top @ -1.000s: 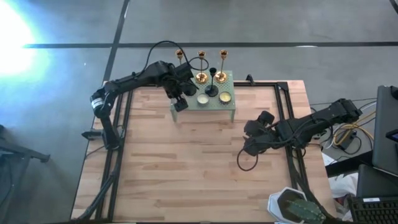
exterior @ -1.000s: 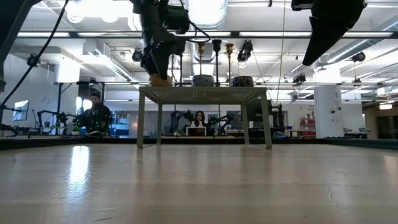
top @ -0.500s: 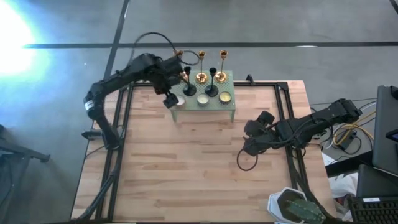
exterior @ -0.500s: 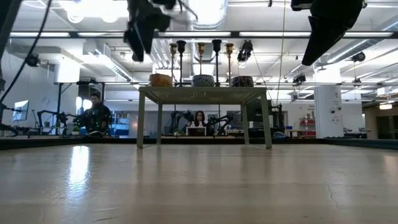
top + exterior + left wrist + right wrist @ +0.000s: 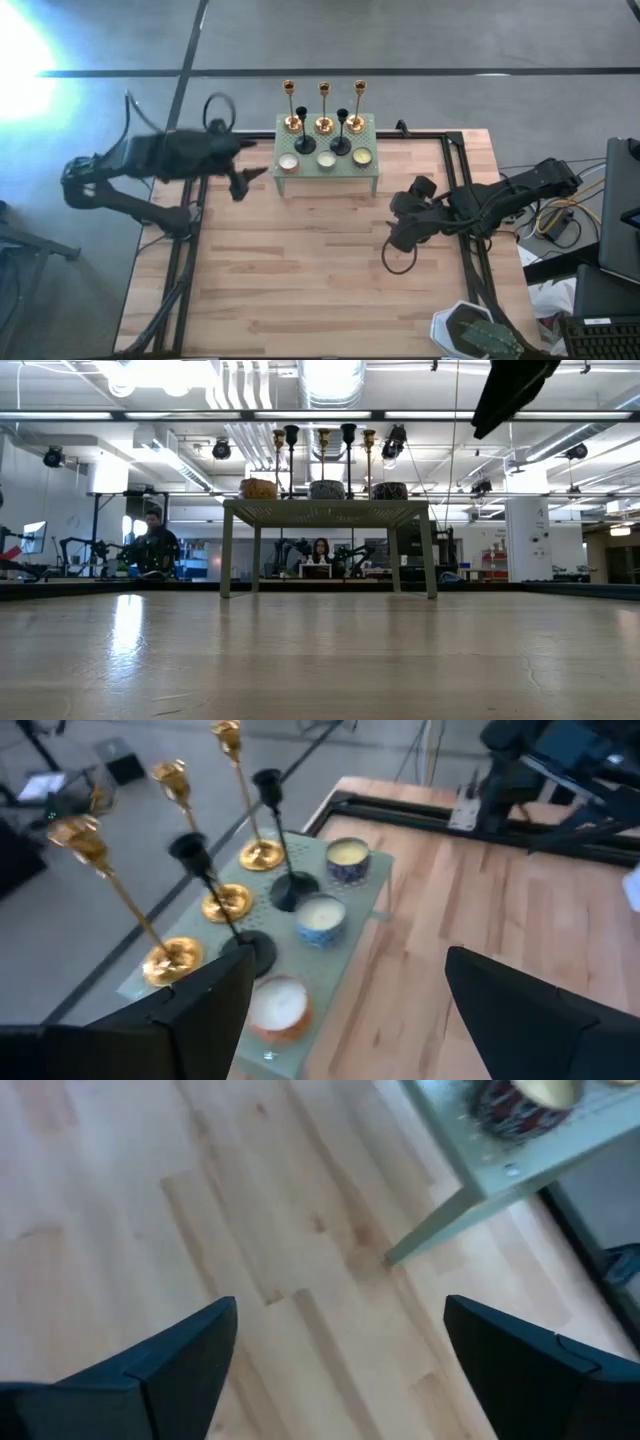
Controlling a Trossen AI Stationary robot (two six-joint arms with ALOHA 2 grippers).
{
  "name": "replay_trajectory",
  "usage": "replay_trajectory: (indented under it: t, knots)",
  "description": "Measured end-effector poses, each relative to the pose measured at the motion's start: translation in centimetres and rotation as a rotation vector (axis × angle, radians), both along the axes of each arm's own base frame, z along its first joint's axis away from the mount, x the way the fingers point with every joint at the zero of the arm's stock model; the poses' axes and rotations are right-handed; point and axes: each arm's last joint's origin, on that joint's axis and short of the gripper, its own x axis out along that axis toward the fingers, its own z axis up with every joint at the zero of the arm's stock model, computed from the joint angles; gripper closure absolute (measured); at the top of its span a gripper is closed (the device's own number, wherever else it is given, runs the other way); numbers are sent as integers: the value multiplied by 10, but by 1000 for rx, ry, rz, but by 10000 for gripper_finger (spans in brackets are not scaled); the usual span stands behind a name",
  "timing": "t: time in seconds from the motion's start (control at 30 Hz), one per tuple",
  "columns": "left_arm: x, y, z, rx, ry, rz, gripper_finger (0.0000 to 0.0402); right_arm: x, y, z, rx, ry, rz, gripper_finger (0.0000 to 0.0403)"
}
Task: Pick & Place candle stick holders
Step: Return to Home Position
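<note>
- Since the picture half a second earlier, the left gripper [image 5: 246, 178] had swung away from the green stand [image 5: 374, 142] and hung near the left edge of the table [image 5: 300, 290], clear of the stand; its fingers [image 5: 190, 1015] stood wide apart with nothing between them
- The right gripper [image 5: 398, 236] had hardly shifted; it hung over the table's right part, jaws likewise wide and empty
- The five candle stick holders stood upright on the stand: three gold holders [image 5: 324, 108] in a row along its far side, two black holders [image 5: 341, 130] just in front of the gaps between them
- Three candles [image 5: 326, 159] sat in a row along the stand's near side
- The placing looked finished, so the step in hand seemed to be the retreat to rest
- Next, the left arm likely needed only to fold back, with nothing left to grasp
</note>
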Motion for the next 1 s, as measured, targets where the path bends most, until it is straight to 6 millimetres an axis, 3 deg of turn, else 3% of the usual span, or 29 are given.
replay_trajectory:
  t: [0.17, 0.33, 0.47, 0.6, 0.8, 0.9, 1.0]
  knots:
    - [-10, -11, -66, -62, -128, -78, 76, -1, 2, -5, 61, 45, 49, 107]
    - [-23, -12, -123, -157, -274, -85, 85, -12, 1, -12, 74, 65, 66, 205]
    - [-39, -11, -158, -187, -263, -63, 94, -36, 0, -17, 83, 27, 62, 292]
    - [-47, -11, -183, -131, -306, -92, 145, -65, -1, -23, 48, -152, 70, 374]
    - [-44, -14, -207, 43, -427, -246, 256, -86, -6, -32, 51, -492, 264, 394]
    - [-44, -15, -220, 165, -376, -303, 313, -96, -11, -44, 0, -536, 372, 394]
    - [-43, -14, -233, 248, -300, -305, 367, -105, -17, -59, -91, -533, 351, 394]
